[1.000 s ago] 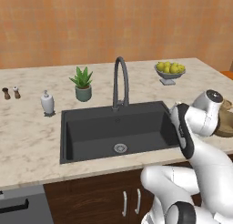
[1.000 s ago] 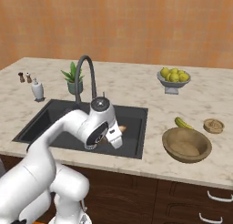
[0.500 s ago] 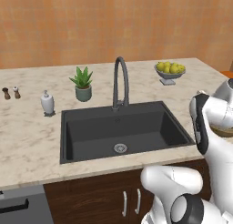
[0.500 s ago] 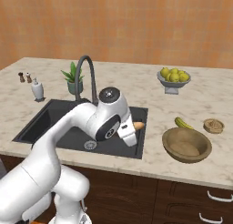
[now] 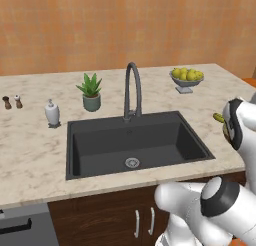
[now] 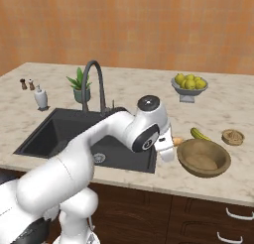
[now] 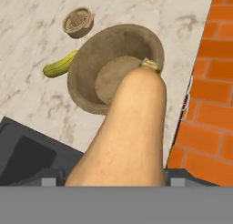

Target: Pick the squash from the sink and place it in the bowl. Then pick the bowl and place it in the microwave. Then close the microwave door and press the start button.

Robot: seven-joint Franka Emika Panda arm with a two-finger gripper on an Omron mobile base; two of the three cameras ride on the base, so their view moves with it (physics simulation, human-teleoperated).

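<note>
The squash (image 7: pixel 129 132) is clamped in the gripper (image 7: pixel 113 178), whose fingertips stand wide apart on either side of its thick end. In the hand view the squash is elongated: its long axis runs away from the gripper, and its narrow stem end points toward the bowl (image 7: pixel 86 77). The stem tip overlaps the right rim of the bowl in this view (whether it is above the rim or short of it cannot be told). In the right base view the squash (image 6: pixel 177 140) shows as a small orange-tan tip beside the hand, just left of the bowl (image 6: pixel 216 164) and past the right edge of the sink (image 6: pixel 44 134).

Containers:
- The bowl stands on the marble counter (image 6: pixel 233 183) and holds nothing; its flat inner floor is bare.
- The sink (image 5: pixel 100 145) is a black basin with a round steel drain (image 5: pixel 132 162); nothing lies in it.
- The grey footed bowl (image 5: pixel 184 83) at the back of the counter holds yellow-green fruit (image 5: pixel 187 74).

A banana (image 7: pixel 59 67) lies on the counter just beside the bowl, with a small round wooden item (image 7: pixel 78 22) near it.
</note>
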